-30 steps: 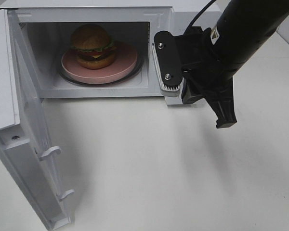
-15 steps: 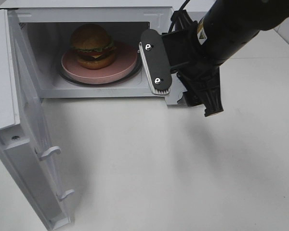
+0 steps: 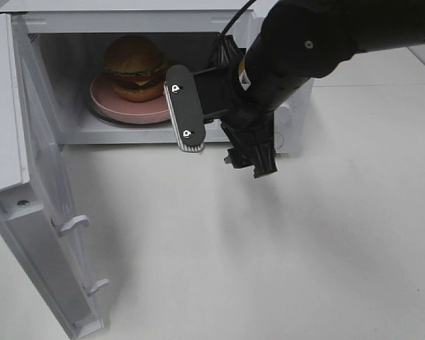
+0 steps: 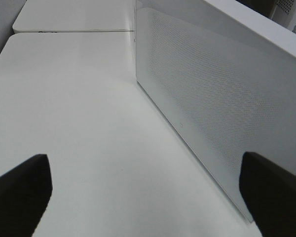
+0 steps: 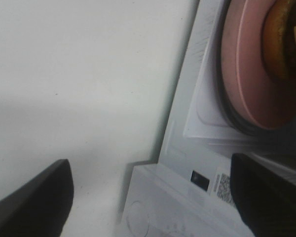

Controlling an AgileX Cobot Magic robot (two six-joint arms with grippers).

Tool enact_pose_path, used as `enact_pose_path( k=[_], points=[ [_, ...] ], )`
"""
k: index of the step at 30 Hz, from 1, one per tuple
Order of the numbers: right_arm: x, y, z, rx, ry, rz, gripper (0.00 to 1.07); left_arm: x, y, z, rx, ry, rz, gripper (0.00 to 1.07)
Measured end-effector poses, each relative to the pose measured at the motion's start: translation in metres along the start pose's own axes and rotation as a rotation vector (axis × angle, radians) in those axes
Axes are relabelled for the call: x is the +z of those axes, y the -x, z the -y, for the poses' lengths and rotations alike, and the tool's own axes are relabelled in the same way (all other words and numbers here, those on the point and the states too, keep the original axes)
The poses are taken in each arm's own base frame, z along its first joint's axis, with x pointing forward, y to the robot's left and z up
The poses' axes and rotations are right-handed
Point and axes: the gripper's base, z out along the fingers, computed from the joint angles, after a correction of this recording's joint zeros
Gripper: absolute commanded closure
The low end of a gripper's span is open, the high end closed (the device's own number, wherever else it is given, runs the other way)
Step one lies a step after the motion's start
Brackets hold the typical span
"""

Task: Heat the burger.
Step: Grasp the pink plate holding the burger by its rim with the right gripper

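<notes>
The burger (image 3: 134, 66) sits on a pink plate (image 3: 113, 105) inside the open white microwave (image 3: 127, 18). My right gripper (image 3: 223, 138) is open and empty, hanging just outside the right part of the microwave's opening, apart from the burger. In the right wrist view the gripper (image 5: 149, 165) is open wide, with the plate (image 5: 246, 74) and the burger's edge (image 5: 286, 39) beyond it. My left gripper (image 4: 143, 160) is open and empty beside the microwave's outer wall (image 4: 212, 98); it is out of the exterior view.
The microwave door (image 3: 49, 212) stands swung open at the left, its two hooks (image 3: 74, 225) pointing towards the table. The right arm (image 3: 312, 42) hides the microwave's control panel. White table (image 3: 269, 269) lies in front.
My right arm has swung left across the front of the microwave, from its right side to the right part of the opening. Its jaws stay open. The burger and door have not moved.
</notes>
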Motion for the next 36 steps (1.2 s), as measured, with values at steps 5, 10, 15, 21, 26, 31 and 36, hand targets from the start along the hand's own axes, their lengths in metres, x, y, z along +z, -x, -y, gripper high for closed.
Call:
enact_pose_path(
  k=[5, 10, 15, 21, 26, 31, 36],
  points=[
    [0.011, 0.010, 0.015, 0.006, -0.034, 0.017, 0.27, 0.000, 0.000, 0.000, 0.000, 0.000, 0.000, 0.09],
    [0.027, 0.017, 0.023, 0.006, -0.055, 0.034, 0.27, 0.000, 0.000, 0.000, 0.000, 0.000, 0.000, 0.09],
    [0.044, 0.022, 0.027, 0.015, -0.050, 0.033, 0.27, 0.000, 0.000, 0.000, 0.000, 0.000, 0.000, 0.09],
    [0.059, 0.031, 0.039, 0.022, -0.078, 0.048, 0.28, 0.000, 0.000, 0.000, 0.000, 0.000, 0.000, 0.09],
    [0.070, 0.035, 0.045, 0.024, -0.085, 0.052, 0.29, 0.000, 0.000, 0.000, 0.000, 0.000, 0.000, 0.09],
    [0.082, 0.039, 0.049, 0.025, -0.092, 0.056, 0.30, 0.000, 0.000, 0.000, 0.000, 0.000, 0.000, 0.09],
    [0.093, 0.044, 0.054, 0.034, -0.096, 0.062, 0.31, 0.000, 0.000, 0.000, 0.000, 0.000, 0.000, 0.09]
  ],
)
